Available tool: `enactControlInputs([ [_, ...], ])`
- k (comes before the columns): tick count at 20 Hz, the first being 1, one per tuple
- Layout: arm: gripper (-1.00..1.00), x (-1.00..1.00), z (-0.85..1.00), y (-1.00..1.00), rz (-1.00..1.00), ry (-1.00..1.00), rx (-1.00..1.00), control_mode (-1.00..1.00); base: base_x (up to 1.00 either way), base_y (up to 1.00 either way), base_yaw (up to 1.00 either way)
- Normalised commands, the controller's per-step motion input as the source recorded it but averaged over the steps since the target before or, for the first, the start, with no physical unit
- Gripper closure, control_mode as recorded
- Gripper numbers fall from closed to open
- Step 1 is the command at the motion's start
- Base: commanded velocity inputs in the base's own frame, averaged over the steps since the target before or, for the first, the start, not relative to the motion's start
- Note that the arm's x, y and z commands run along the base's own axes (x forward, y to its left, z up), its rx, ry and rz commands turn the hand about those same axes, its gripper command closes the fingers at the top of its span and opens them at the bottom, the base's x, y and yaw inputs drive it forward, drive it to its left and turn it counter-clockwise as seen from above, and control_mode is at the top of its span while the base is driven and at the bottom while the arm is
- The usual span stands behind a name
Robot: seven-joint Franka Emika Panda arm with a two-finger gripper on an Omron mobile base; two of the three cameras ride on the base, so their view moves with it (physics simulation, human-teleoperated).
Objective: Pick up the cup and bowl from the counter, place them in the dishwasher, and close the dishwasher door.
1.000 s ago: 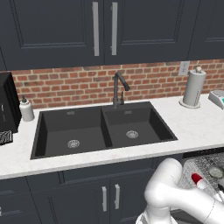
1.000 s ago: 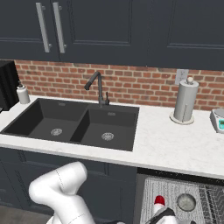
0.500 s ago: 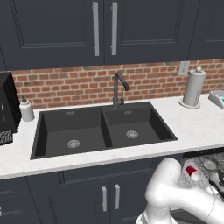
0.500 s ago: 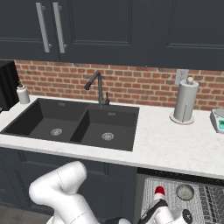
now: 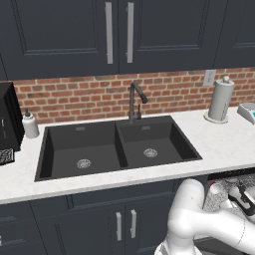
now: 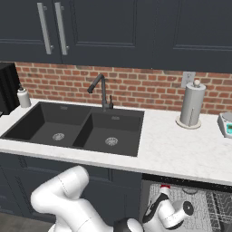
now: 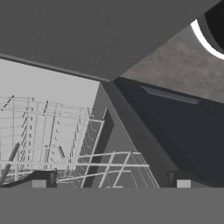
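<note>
Cup released in rack, hand pushing the rack in under the counter since a second ago.
Gripper is seen spread wide, nothing held, low beside the dishwasher rack. Red cup is seen in that wire rack, just under the counter edge; door is seen lowered. Paper-towel roll stands on the counter above the dishwasher.

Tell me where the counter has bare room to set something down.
Widest bare patch: white marbled counter between black double sink and paper-towel roll. The front strip before the sink is narrow. Crowded: left end, by white soap bottle and black appliance.
</note>
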Motion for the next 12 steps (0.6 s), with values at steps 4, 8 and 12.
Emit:
enactControlInputs([
  [4, -1.0, 0.15, 0.41, -0.02, 0.0, -0.07, 0.0, -1.0, 0.0, 0.0, 0.0],
  [8, -1.0, -0.81, 0.71, -0.25, 0.0, -0.02, 0.0, -1.0, 0.0, 0.0, 0.0],
  [12, -1.0, -1.0, 0.61, -0.34, -0.01, 0.0, 0.0, -1.0, 0.0, 0.0, 0.0],
])
